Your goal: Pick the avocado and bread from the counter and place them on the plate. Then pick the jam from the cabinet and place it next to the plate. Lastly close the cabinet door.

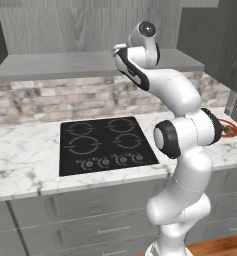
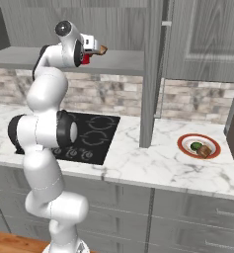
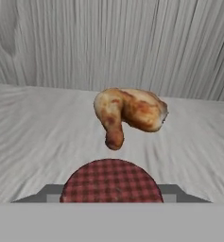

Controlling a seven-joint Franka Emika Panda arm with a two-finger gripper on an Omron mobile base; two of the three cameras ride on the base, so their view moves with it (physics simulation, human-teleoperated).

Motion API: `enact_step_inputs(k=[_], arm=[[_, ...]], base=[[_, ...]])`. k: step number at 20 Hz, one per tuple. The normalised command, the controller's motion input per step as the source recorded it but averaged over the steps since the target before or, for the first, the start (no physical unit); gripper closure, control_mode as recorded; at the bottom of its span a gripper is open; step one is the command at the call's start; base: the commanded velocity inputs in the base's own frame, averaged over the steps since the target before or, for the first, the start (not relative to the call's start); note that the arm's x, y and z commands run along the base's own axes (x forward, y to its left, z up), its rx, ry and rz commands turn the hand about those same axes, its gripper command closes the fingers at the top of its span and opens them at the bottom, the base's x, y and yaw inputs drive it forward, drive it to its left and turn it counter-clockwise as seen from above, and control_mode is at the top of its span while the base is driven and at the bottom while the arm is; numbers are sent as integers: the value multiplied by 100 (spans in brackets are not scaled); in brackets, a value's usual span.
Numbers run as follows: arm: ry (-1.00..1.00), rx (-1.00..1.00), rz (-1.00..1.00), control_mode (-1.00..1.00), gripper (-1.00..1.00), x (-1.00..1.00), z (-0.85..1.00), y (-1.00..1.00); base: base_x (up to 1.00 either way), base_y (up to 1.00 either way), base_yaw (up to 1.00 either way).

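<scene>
From the left base view I see my arm raised to the cabinet (image 1: 90,65) shelf over the counter (image 1: 30,160), and at the far right the plate (image 1: 229,131) peeks out from behind the arm with something brown on it. The fingers are hidden behind the wrist here.

From the right base view the plate (image 2: 199,146) sits on the counter to the right of the open cabinet door (image 2: 149,74), carrying the avocado (image 2: 195,146) and the bread (image 2: 204,151) side by side, so I judge the first part done. The gripper (image 2: 90,56) is up at the shelf with a bit of red, the jam (image 2: 86,59), at its tip, and a brown lump just beyond. The door stands open, edge-on to me.

From the hand view the jam's checked red lid (image 3: 111,182) sits right at the bottom between where the fingertips would be, with a golden-brown chicken drumstick (image 3: 130,111) just behind it on the shelf. I cannot tell from these pictures whether the fingers are clamped on the jar or only around it.

Left to do, as I judge it: secure the jam, carry it down beside the plate, then shut the door.
</scene>
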Motion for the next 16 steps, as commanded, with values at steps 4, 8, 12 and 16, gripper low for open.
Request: enact_step_inputs(k=[4, 8, 12, 16], arm=[[0, 0, 0, -100, 100, 0, 0, 0], [-3, 0, 0, -100, 100, -17, 0, 0], [-15, 1, 0, -100, 100, -78, 2, 0], [-11, 4, 0, -100, 100, -95, 11, 0]], base=[[0, 0, 0], [0, 0, 0], [0, 0, 0], [0, 0, 0]])
